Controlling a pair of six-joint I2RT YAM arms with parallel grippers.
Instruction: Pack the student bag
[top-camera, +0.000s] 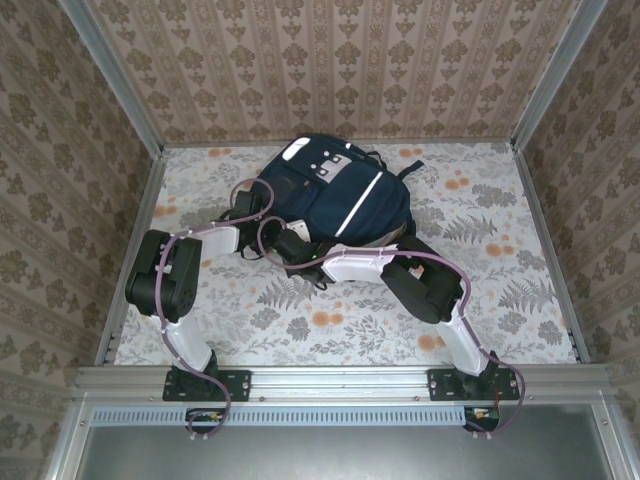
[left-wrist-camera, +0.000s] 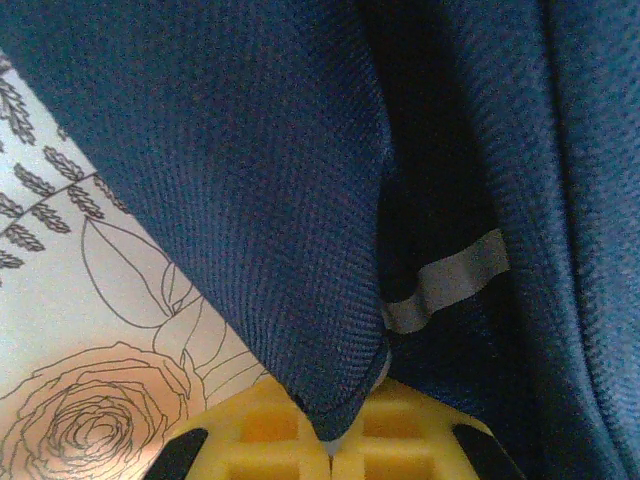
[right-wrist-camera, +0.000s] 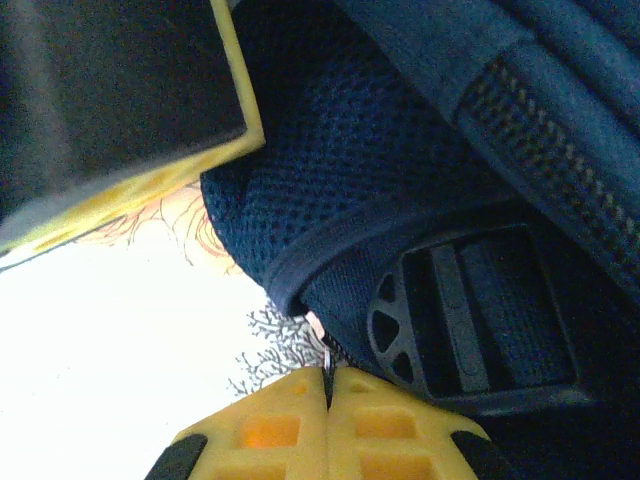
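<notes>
Both jaws are pressed together: the left gripper (left-wrist-camera: 330, 442) pinches a fold of the single student bag (top-camera: 335, 200), and the right gripper (right-wrist-camera: 327, 388) nips a thin tab at its edge.

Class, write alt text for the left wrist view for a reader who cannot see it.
A fold of the navy student bag is pinched in the shut yellow left claw at the bottom edge. A grey strip crosses the bag; floral tablecloth lies lower left.
</notes>
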